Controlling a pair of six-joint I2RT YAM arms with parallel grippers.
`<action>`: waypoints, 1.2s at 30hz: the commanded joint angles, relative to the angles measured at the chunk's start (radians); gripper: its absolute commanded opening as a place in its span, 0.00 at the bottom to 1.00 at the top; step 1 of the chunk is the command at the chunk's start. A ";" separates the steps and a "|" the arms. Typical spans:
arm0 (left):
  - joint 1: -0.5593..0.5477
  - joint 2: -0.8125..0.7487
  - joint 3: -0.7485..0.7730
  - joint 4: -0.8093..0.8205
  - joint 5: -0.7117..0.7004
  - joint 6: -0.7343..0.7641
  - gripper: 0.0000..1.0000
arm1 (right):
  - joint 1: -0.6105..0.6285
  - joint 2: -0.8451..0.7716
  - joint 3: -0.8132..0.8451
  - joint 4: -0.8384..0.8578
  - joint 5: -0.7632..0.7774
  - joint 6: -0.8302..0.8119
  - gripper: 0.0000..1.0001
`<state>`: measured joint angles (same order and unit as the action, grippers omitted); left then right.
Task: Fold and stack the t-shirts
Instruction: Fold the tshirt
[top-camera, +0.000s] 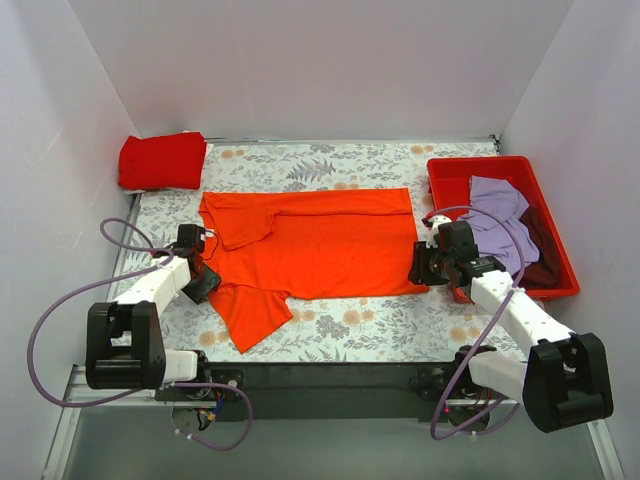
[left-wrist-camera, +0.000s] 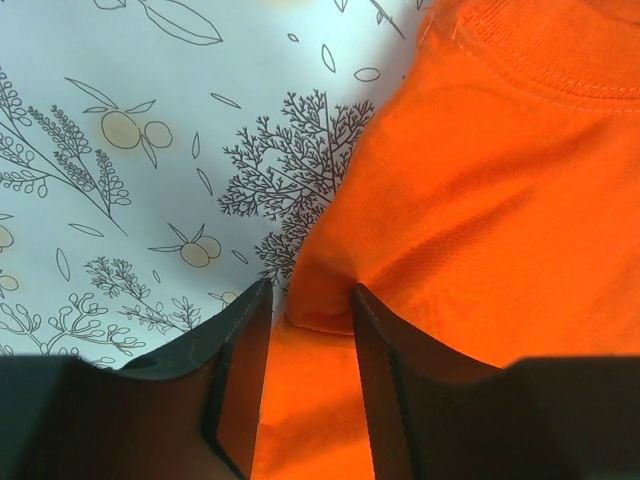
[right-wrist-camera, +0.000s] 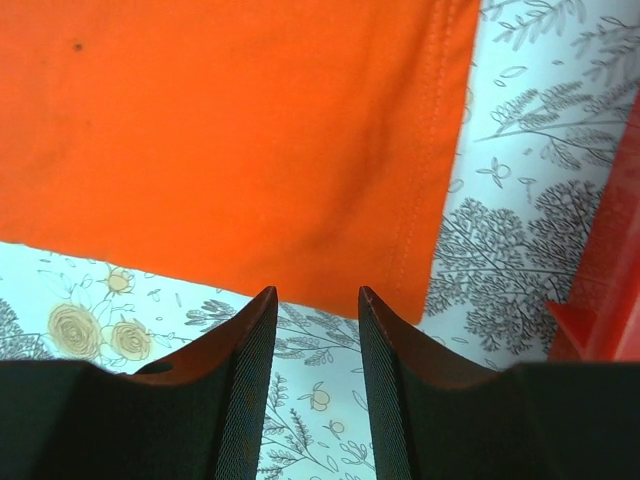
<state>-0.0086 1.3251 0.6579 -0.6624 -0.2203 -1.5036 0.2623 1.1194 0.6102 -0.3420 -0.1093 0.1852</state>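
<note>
The bright orange t-shirt (top-camera: 320, 250) lies spread flat on the flowered table, collar to the left. My left gripper (top-camera: 202, 278) is at its near left shoulder. In the left wrist view my left gripper (left-wrist-camera: 310, 290) has its jaws partly open, astride a raised fold of the orange t-shirt (left-wrist-camera: 500, 180). My right gripper (top-camera: 425, 265) is at the shirt's near right hem corner. In the right wrist view my right gripper (right-wrist-camera: 312, 292) is open and empty just short of the orange hem (right-wrist-camera: 220, 130). A folded deeper red t-shirt (top-camera: 162, 160) lies at the back left. The lavender t-shirt (top-camera: 495, 212) and the maroon t-shirt (top-camera: 546, 252) lie in the bin.
The rigid red plastic bin (top-camera: 455, 170) stands at the right, close to my right arm; its corner shows in the right wrist view (right-wrist-camera: 610, 300). White walls close in the table on the left, back and right.
</note>
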 joint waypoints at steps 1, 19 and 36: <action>0.004 0.037 -0.012 0.006 0.010 0.008 0.34 | -0.009 -0.033 -0.018 -0.006 0.089 0.039 0.46; 0.004 -0.024 -0.012 -0.003 -0.005 0.005 0.00 | -0.012 0.051 -0.004 -0.109 0.253 0.151 0.46; 0.004 -0.102 -0.018 -0.017 -0.044 -0.010 0.00 | 0.014 0.046 0.071 -0.129 0.257 0.218 0.44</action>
<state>-0.0078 1.2499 0.6456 -0.6727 -0.2295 -1.5013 0.2691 1.1839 0.6212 -0.4656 0.1284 0.3756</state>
